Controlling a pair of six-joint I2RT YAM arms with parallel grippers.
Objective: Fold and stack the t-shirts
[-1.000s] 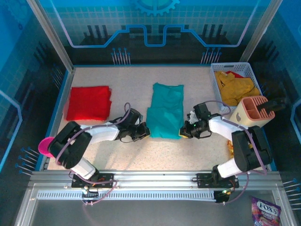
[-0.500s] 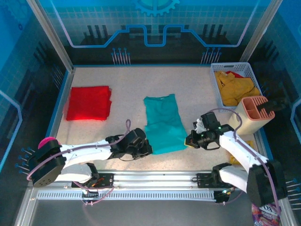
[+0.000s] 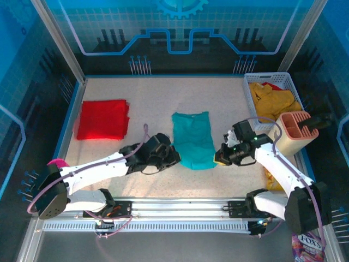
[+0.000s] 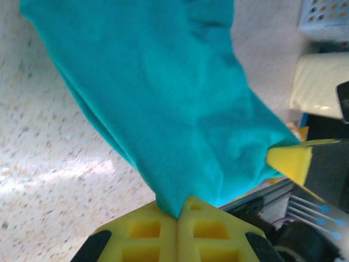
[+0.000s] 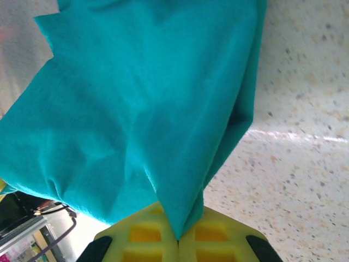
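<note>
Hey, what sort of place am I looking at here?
Probably a robotics lab work cell: left arm and right arm bolted to a metal rail, blue printed enclosure walls.

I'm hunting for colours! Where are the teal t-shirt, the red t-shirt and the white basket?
teal t-shirt (image 3: 192,139), top view, middle of the cloth.
red t-shirt (image 3: 103,119), top view, middle of the folded cloth.
white basket (image 3: 267,76), top view, its far rim.

White basket sat far right on speckled desk; beige slotted holder just beside it. Pink item left edge, candy bag near right.
</note>
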